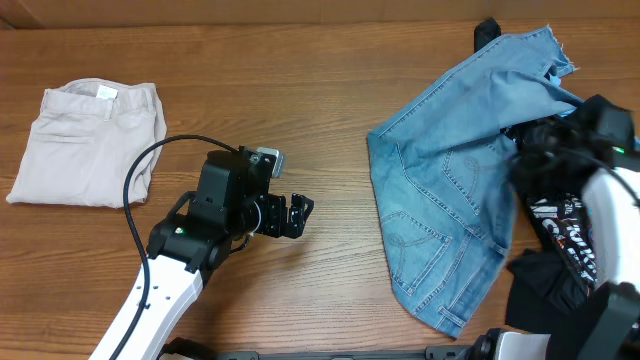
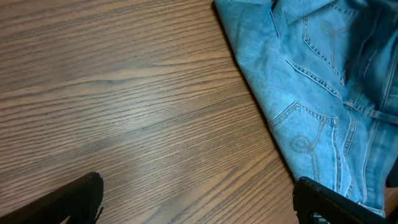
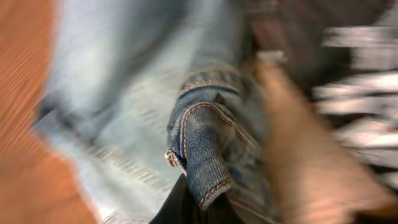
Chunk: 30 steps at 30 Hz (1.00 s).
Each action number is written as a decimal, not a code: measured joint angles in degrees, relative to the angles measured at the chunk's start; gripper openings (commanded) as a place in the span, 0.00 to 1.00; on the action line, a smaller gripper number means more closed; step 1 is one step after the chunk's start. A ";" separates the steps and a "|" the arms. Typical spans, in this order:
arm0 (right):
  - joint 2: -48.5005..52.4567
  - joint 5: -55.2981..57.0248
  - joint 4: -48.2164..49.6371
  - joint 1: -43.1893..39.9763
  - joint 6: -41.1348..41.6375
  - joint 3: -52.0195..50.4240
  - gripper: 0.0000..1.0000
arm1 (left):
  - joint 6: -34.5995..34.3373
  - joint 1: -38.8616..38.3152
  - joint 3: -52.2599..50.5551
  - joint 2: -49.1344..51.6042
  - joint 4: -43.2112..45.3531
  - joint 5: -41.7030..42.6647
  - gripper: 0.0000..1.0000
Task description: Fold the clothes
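Right claw (image 1: 532,152) raised, apparently among jeans (image 1: 440,190)

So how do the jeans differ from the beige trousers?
The jeans are light blue denim; the trousers are beige. The jeans lie spread out and rumpled on the right; the trousers sit neatly folded on the left. The jeans cover more surface. Both rest on the wooden table.

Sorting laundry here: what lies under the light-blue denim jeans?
Beside the light-blue denim jeans, at right, a black printed jersey shows; wooden table elsewhere. Whether the jersey runs underneath is covered.
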 measured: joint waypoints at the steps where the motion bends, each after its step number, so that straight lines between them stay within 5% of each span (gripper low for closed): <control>1: -0.70 -0.57 0.00 3.50 -0.20 0.57 0.04 | 0.00 0.00 0.00 0.00 0.00 0.00 1.00; 15: -1.73 -3.17 7.28 48.74 -0.90 4.02 0.04 | 0.00 0.00 -0.02 0.00 0.00 -1.07 1.00; 30: 3.43 -2.67 11.74 53.46 -1.01 4.02 0.04 | 0.00 0.00 0.00 0.00 -0.26 -1.33 1.00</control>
